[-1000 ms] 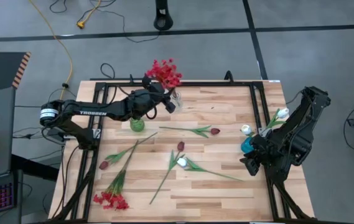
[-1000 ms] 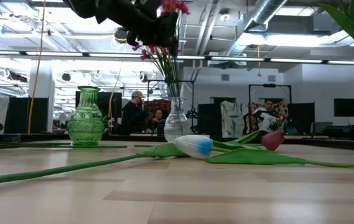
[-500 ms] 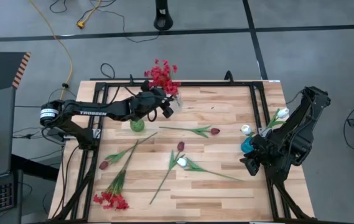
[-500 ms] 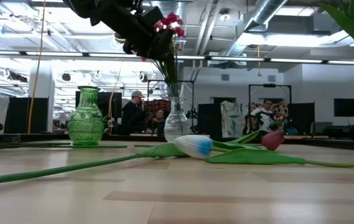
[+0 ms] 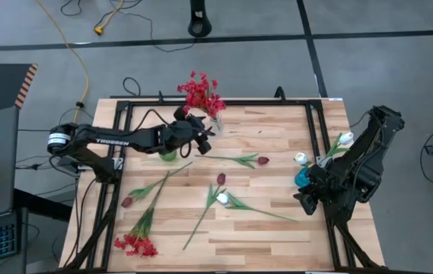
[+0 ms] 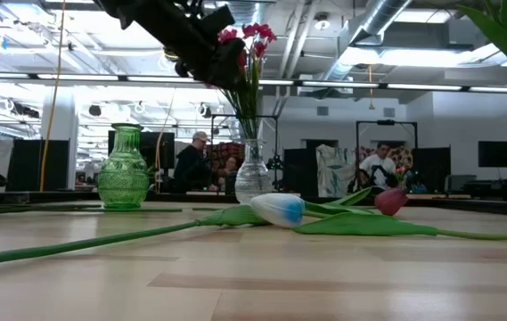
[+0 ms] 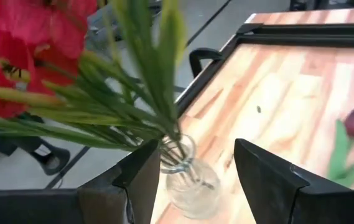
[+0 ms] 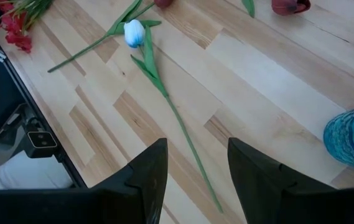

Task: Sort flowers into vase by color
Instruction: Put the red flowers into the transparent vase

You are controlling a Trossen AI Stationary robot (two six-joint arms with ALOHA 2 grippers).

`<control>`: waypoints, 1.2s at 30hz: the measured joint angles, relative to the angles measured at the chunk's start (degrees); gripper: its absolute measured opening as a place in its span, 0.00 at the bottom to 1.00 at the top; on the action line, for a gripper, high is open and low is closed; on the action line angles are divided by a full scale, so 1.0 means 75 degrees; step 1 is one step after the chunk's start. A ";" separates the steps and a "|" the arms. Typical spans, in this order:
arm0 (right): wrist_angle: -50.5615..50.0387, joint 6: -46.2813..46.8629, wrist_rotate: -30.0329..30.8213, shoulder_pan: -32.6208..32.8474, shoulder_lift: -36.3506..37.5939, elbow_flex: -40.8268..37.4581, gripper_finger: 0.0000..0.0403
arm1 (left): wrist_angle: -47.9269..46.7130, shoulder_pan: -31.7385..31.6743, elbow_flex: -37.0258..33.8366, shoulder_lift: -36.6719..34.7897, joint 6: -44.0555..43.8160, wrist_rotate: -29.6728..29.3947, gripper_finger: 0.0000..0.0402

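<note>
On the wooden table (image 5: 277, 144), a red spray (image 5: 201, 93) stands in the clear vase (image 5: 216, 122), stems near upright, blooms leaning toward the far edge. The left gripper (image 5: 202, 138), fingers apart and empty, sits just beside that vase, with the green vase (image 5: 167, 153) close by. The right gripper (image 8: 192, 165), also spread empty, waits near the blue vase (image 5: 301, 179).

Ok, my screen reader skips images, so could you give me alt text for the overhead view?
The left hand is open beside a clear vase holding red flowers at the table's far edge, with a green vase under the arm. Maroon, white and red flowers lie loose on the wood. The right hand waits near a blue vase with white tulips.
</note>
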State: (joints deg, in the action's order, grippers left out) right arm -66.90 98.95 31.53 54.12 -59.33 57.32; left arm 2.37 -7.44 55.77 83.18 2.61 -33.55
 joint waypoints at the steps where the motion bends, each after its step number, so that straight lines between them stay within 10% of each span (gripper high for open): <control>1: 0.0004 0.0001 0.0000 -0.0002 -0.0002 0.0000 0.49 | -0.0143 0.0065 0.0000 -0.0054 -0.0032 0.0007 0.48; 17: 0.0022 0.0004 -0.0003 -0.0002 0.0000 0.0000 0.49 | -0.3517 0.1724 -0.0001 -0.1872 -0.2458 0.1445 0.48; 27: 0.0020 0.0002 -0.0003 0.0000 0.0000 0.0000 0.49 | -0.5553 0.2925 -0.0001 -0.2185 -0.1844 0.4387 0.48; 36: 0.0020 0.0004 -0.0003 0.0001 0.0000 0.0000 0.49 | -0.6488 0.3862 -0.0006 -0.1900 -0.1782 0.4985 0.48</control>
State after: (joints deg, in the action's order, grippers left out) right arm -66.76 98.98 31.51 54.13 -59.33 57.32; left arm -46.29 21.53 55.72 68.93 -10.75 3.84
